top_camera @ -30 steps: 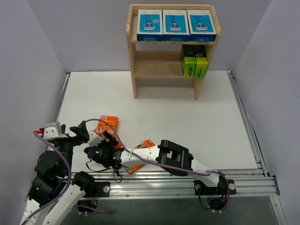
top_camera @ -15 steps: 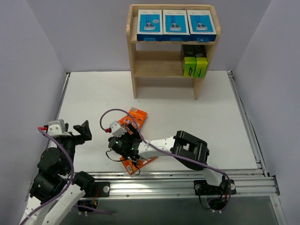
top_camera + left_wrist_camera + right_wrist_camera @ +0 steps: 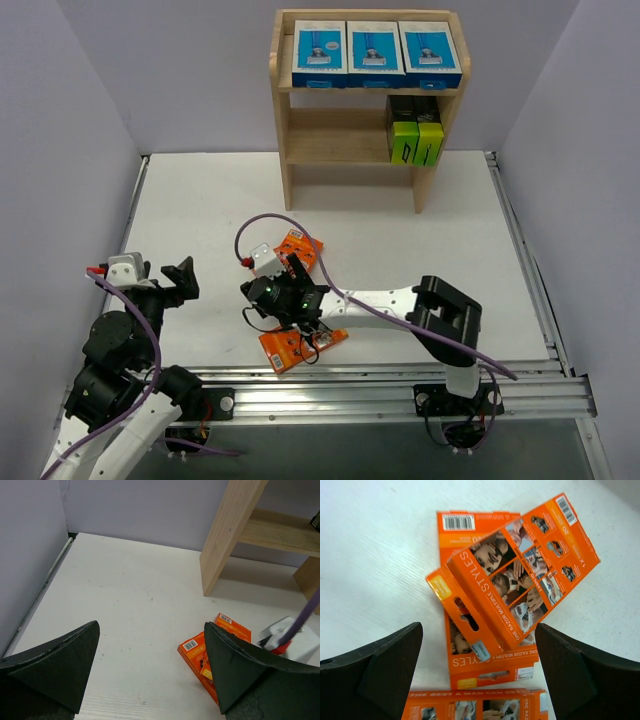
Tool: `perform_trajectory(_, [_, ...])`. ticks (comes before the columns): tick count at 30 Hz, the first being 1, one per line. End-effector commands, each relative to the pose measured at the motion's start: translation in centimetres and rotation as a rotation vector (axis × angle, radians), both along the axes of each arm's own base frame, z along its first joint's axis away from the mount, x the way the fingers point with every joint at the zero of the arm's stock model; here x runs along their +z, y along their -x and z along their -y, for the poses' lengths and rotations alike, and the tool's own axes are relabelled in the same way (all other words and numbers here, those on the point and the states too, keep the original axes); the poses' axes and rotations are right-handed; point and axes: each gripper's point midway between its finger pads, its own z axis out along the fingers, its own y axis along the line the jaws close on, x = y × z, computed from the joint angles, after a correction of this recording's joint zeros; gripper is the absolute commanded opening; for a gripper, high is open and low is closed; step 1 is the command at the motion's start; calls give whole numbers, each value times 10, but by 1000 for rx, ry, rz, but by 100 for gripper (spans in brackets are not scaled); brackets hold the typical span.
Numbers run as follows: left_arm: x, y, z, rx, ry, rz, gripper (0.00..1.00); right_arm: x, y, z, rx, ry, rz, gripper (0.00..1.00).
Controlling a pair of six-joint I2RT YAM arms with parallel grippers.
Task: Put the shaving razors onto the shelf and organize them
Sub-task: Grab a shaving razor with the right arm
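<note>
Orange glossy card razor packs (image 3: 520, 575), flat oblongs overlapping on the white table (image 3: 370, 555) before the wooden shelf (image 3: 283, 150), uppermost long axis diagonal, hang-slot end nearest the right gripper (image 3: 477, 630), barcode end away, left gripper (image 3: 150, 630) aside, both spread wide, empty.

White table (image 3: 200, 215): wooden shelf (image 3: 335, 146) at back, orange packs (image 3: 287, 350) near front.

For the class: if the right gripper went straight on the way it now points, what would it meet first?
The right gripper would probably meet the topmost orange pack first, lying askew on a second orange pack; depth is hard to judge.
</note>
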Motion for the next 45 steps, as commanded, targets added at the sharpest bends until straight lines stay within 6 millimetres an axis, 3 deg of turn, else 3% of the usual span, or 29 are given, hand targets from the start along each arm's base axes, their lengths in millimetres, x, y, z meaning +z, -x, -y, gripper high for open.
perform_trajectory(1, [10, -1, 2, -9, 4, 25, 95, 47, 2, 1, -30, -190, -23, 90])
perform_trajectory(2, [10, -2, 2, -9, 2, 23, 95, 60, 3, 3, -30, -243, -25, 90])
perform_trajectory(8, [9, -2, 3, -16, -3, 18, 95, 60, 9, 33, -57, -397, -99, 91])
perform_trajectory(11, [9, -3, 5, -23, -4, 17, 95, 64, -2, 52, -150, -538, -139, 91])
perform_trajectory(12, [8, -3, 6, -26, -6, 14, 95, 46, 4, 61, -156, -551, -187, 90])
perform_trajectory(13, [7, -5, 8, -32, -10, 9, 95, 59, -5, 66, -174, -645, -179, 90])
perform_trajectory(14, [7, -5, 8, -34, -12, 6, 95, 58, -5, 69, -186, -692, -197, 89])
perform_trajectory(15, [7, -6, 9, -39, -14, 4, 95, 43, 2, 76, -207, -725, -250, 89])
perform_trajectory(18, [5, -7, 11, -43, -21, -9, 95, 42, -2, 85, -243, -805, -262, 88])
perform_trajectory(26, [2, -10, 13, -46, -31, -19, 94, 27, -5, 80, -264, -936, -351, 88])
perform_trajectory(34, [2, -11, 16, -62, -37, -15, 94, 5, -15, 76, -290, -957, -393, 88])
perform_trajectory(35, [2, -11, 16, -63, -36, -16, 99, 5, -18, 77, -294, -968, -390, 88])
perform_trajectory(37, [2, -11, 18, -71, -41, -20, 91, -1, -19, 77, -304, -970, -409, 88])
perform_trajectory(40, [2, -12, 19, -74, -39, -18, 90, -5, -24, 76, -307, -976, -416, 88])
perform_trajectory(45, [1, -12, 17, -68, -40, -18, 96, -14, -32, 72, -328, -982, -436, 88])
